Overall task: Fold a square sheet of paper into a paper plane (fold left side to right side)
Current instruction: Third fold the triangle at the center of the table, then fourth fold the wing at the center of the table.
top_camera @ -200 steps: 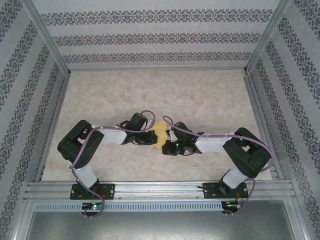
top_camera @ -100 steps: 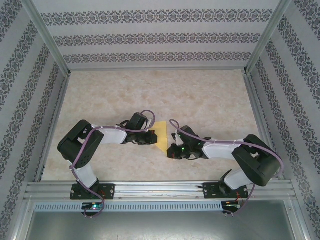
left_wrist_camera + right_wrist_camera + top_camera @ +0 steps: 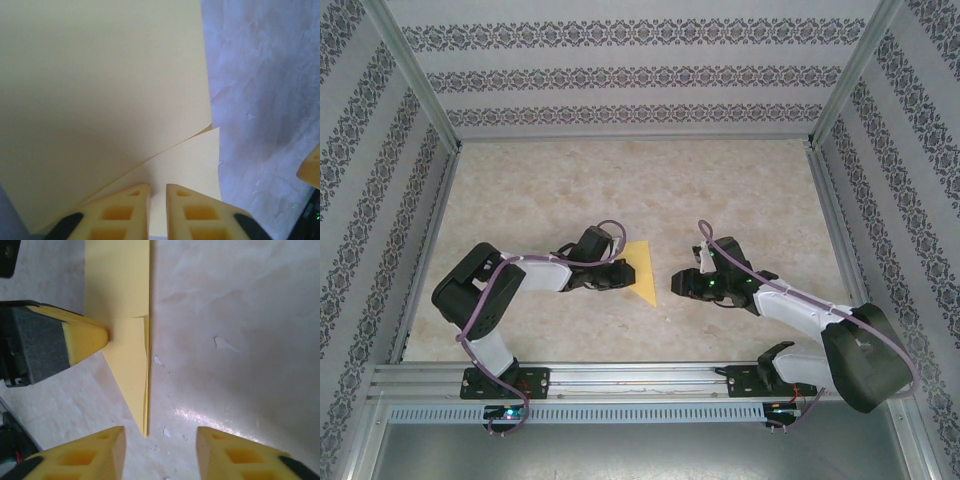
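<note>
The yellow sheet of paper (image 3: pixel 643 270), folded into a pointed wedge, lies flat on the table's middle. My left gripper (image 3: pixel 623 275) sits at its left edge. In the left wrist view the paper (image 3: pixel 100 90) spreads just beyond my left gripper (image 3: pixel 157 200), whose jaws stand a narrow gap apart with paper showing behind the gap. My right gripper (image 3: pixel 678 283) is off to the right, apart from the sheet. In the right wrist view the paper (image 3: pixel 125 350) points its tip toward my open right gripper (image 3: pixel 160 440), and a left fingertip (image 3: pixel 87 337) touches the paper's side.
The marbled table (image 3: pixel 740 190) is boxed in by patterned walls and aluminium rails (image 3: pixel 620 380) along the near edge. Small white flecks (image 3: pixel 222 342) lie on the surface to the right of the paper.
My right gripper opened and pulled back to the right, off the paper. The left jaws parted slightly. The paper's pointed tip now shows.
</note>
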`<state>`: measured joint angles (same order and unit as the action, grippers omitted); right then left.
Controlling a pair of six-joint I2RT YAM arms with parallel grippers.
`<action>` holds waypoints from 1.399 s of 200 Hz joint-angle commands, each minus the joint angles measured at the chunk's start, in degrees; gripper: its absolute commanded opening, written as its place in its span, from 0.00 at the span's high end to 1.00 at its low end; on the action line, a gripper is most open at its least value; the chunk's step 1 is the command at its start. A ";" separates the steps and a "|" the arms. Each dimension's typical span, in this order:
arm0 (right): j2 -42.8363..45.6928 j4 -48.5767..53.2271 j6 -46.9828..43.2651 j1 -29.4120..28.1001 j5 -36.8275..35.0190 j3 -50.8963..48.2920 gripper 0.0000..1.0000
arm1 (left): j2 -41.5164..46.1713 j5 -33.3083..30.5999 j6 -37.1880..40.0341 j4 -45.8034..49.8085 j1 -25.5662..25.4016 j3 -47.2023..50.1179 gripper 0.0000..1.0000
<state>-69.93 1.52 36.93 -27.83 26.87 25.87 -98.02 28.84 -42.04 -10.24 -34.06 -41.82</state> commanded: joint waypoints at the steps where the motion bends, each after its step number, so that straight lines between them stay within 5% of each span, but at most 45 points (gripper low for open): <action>1: 1.16 -1.13 -5.23 0.41 -0.60 1.27 0.51 | 5.02 -2.97 2.04 2.85 0.08 -1.07 0.80; 61: -7.11 -6.41 -13.58 -2.57 1.33 6.26 0.44 | 17.07 -9.72 7.12 6.25 5.04 1.69 0.68; 140: -24.85 -10.10 -16.30 -4.77 3.10 14.86 0.51 | 23.54 -12.72 7.59 8.57 8.95 6.77 0.60; 236: -26.53 -11.45 -15.68 -4.79 5.21 15.00 0.74 | 22.70 -11.54 7.37 9.00 10.31 6.27 0.60; 280: -24.00 -11.15 -15.49 -4.03 5.70 14.08 0.94 | 21.92 -8.91 5.76 6.77 11.25 6.57 0.58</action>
<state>-96.33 -8.88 22.04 -32.12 31.03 40.16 -75.53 17.96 -36.01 -2.50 -23.90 -35.38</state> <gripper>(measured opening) 0.104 0.416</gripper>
